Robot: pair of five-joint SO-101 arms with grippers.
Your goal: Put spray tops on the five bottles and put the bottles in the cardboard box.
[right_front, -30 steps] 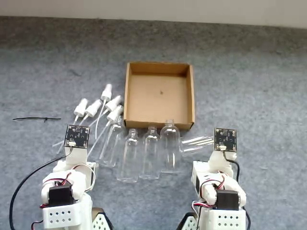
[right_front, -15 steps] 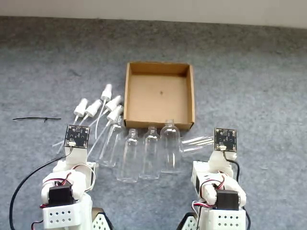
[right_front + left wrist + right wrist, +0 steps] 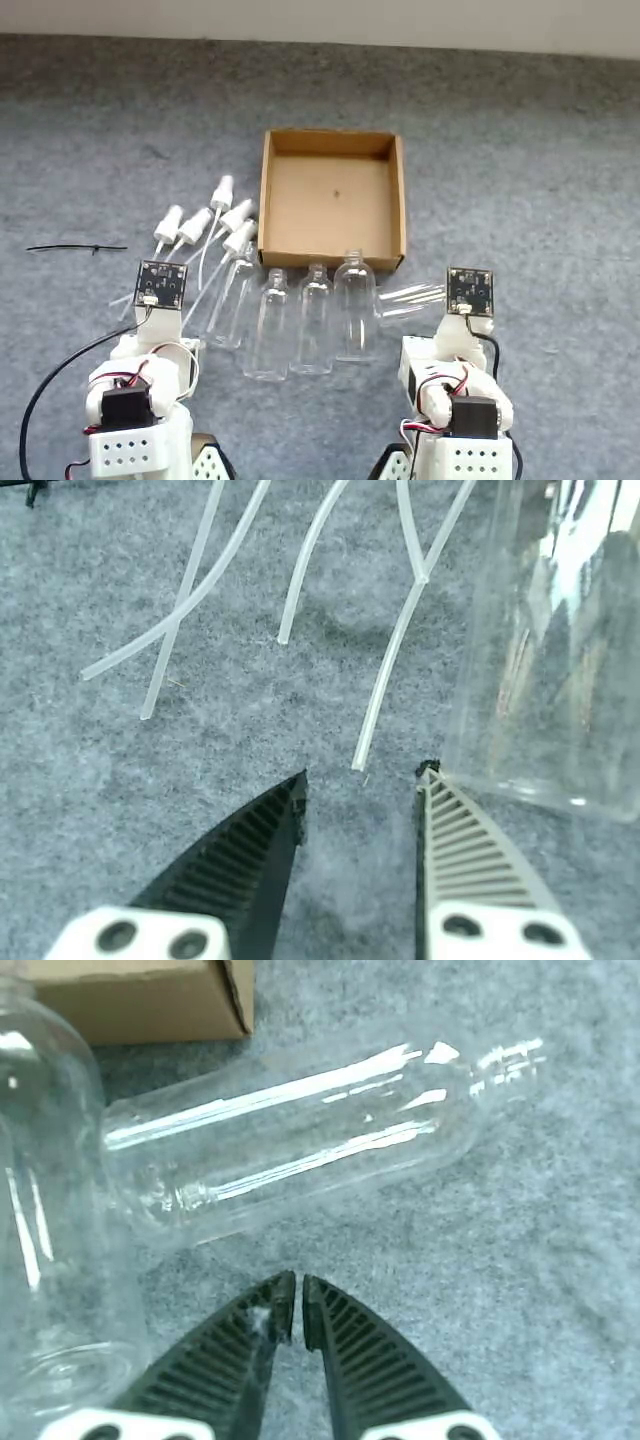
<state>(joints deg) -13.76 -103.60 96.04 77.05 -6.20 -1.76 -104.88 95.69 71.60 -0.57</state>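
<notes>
High view looks down on a grey felt-covered table. The cardboard box sits open side up in the middle, toward the far side. Four clear bottles lie side by side just near of the box, with their necks pointing at its near wall. The leftmost one is tilted toward the right. A fifth bottle lies crosswise just to their right, near the right arm. Five white spray tops lie in a loose cluster just left of the box. Their thin tubes trail toward the left arm. A black tie lies on the table well to the left, apart from everything else.

Left wrist view shows the left claw released, its dark and pale fingers spread above bare felt with nothing between them. The end of one tube lies just beyond the gap, and the base of a bottle lies just beside the pale fingertip.

Right wrist view shows the right claw clenched almost tight, gripping nothing. It hangs over the felt just short of the crosswise bottle, with a corner of the box beyond.
</notes>
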